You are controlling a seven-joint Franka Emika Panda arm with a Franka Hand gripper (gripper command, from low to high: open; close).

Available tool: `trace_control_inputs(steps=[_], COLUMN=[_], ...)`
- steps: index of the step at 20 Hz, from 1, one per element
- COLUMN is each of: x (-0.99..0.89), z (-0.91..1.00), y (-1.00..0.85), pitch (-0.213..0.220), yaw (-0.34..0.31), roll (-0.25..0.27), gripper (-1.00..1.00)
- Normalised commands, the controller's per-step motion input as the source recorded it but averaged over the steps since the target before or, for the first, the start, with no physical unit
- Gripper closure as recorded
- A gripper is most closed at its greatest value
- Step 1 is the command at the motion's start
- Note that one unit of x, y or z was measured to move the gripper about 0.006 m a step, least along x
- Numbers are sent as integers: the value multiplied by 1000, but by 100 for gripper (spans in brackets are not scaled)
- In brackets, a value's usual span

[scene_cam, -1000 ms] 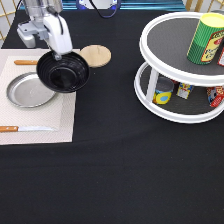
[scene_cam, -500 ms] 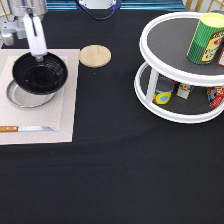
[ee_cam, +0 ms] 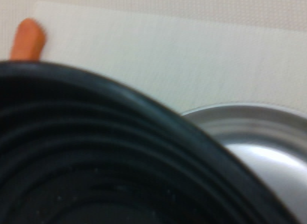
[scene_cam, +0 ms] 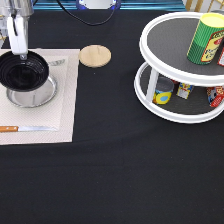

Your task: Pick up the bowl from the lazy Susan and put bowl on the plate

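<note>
Already the round shiny black bowl [scene_cam: 23,70] is off the big white two-tier lazy Susan [scene_cam: 181,75]; the gripper [scene_cam: 20,54], fingers pinching its rim, holds it just over the round silver metal plate [scene_cam: 42,97] below; not let go.

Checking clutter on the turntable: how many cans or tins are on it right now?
5 visible on the turntable: a green can and a cut-off red-and-white item on the top tier; on the lower tier a blue-yellow tin, a small one, and a red one at the frame edge. More may be hidden.
</note>
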Motion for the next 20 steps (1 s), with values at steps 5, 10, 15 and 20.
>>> trace_control_inputs(steps=[5,10,15,20], x=[-223,294,289,79], z=[-117,-267,-270,-64], y=[272,5,-31,215], pitch=[-22,62,85,49], yaw=[-41,-67,-71,-47], roll=[-117,-51,-21,-54], gripper=[100,100,100,100])
